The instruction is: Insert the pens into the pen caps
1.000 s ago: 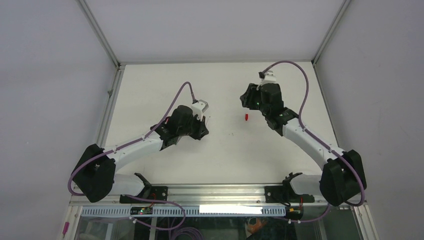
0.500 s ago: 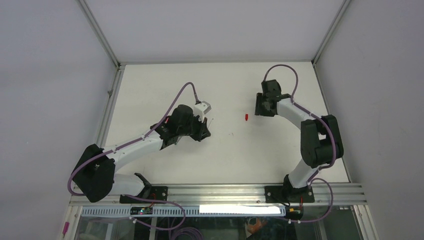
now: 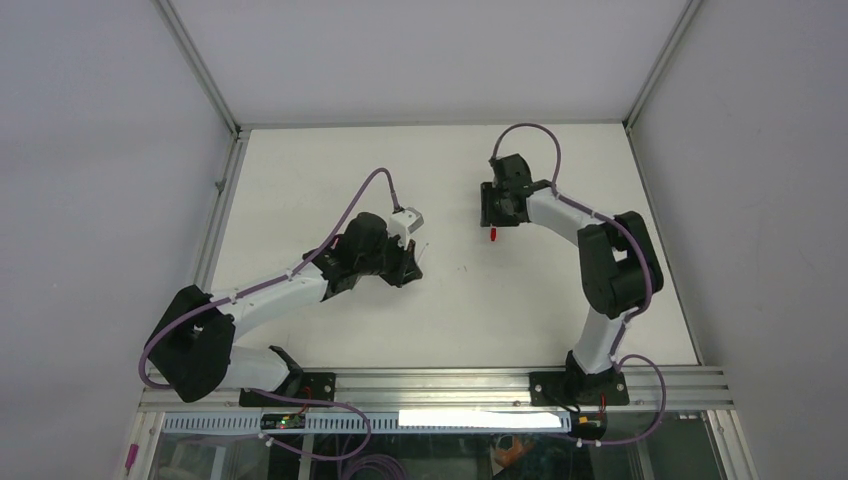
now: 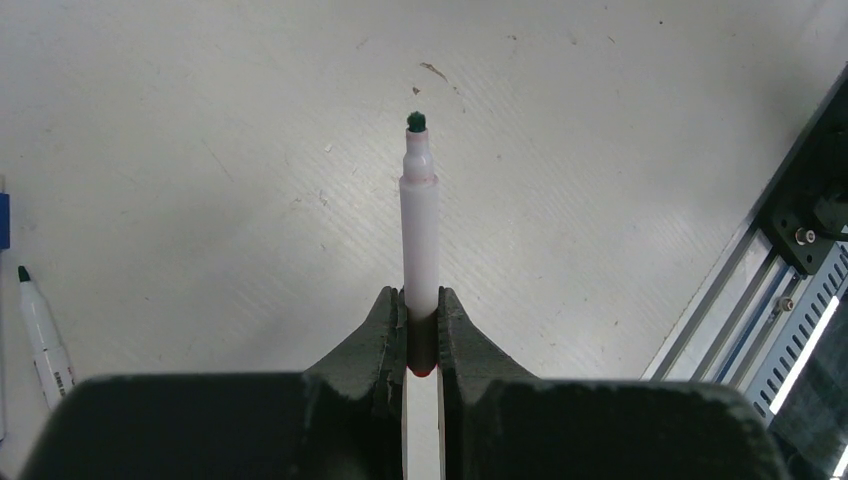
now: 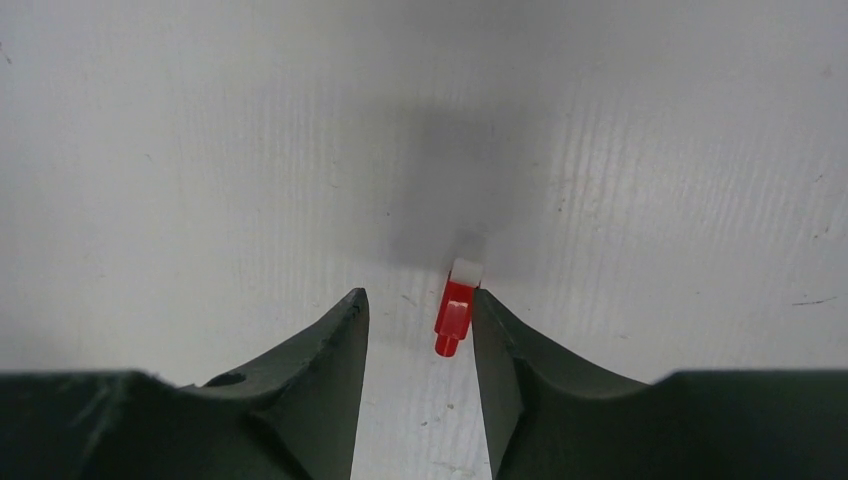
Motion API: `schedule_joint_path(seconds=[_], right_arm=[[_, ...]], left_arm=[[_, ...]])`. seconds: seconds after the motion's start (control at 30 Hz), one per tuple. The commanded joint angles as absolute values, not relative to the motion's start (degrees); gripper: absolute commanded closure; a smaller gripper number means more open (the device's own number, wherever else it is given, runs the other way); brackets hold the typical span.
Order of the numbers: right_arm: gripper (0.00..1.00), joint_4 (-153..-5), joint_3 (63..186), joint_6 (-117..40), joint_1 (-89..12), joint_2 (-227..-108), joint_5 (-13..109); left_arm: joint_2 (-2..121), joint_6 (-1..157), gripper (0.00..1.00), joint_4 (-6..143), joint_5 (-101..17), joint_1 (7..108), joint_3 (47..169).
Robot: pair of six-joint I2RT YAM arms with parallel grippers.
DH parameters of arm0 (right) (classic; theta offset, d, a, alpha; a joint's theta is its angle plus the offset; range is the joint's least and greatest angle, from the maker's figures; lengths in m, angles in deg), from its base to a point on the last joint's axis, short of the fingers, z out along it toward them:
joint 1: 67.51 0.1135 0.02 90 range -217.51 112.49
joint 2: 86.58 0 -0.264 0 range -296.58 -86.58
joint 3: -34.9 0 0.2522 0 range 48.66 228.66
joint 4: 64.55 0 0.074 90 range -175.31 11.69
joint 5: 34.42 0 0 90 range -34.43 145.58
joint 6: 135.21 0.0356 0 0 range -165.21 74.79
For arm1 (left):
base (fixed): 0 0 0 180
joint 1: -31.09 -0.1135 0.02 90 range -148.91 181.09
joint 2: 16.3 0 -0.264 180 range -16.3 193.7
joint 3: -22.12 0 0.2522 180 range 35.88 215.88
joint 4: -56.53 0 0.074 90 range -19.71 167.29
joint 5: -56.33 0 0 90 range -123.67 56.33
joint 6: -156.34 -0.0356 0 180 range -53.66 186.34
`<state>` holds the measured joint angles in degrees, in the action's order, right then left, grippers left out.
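Observation:
My left gripper (image 4: 421, 300) is shut on a white pen (image 4: 419, 225) with a dark green tip, which points away from the wrist above the table; the gripper sits left of centre in the top view (image 3: 405, 262). My right gripper (image 5: 418, 300) is open and straddles a small red pen cap (image 5: 455, 310) with a whitish end, which lies on the table close against the right finger. In the top view the cap (image 3: 492, 234) lies just below the right gripper (image 3: 497, 215). A second white pen (image 4: 42, 325) lies at the left edge of the left wrist view.
A blue object (image 4: 4, 220) shows at the far left edge of the left wrist view. The table's metal rail (image 4: 790, 290) runs along the right of that view. Grey walls enclose the white table (image 3: 440, 300).
The right arm has folded and lowered its gripper over the red cap. The left gripper with its pen has hardly moved.

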<state>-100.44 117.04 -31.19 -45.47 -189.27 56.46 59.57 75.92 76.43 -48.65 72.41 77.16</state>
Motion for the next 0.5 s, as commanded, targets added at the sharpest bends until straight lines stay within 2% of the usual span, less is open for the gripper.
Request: schedule_joint_path(seconds=[0.0,0.47], right_arm=[[0.55,-101.08,119.84,-30.38,-45.02,-191.75,60.9],[0.56,-102.45,122.36,-29.65,-43.79,-195.32,63.84]], left_arm=[[59.63,75.07,1.0,73.71,-50.02,72.87,76.54],[59.99,74.64,1.0,74.06,-50.31,72.93,76.25]])
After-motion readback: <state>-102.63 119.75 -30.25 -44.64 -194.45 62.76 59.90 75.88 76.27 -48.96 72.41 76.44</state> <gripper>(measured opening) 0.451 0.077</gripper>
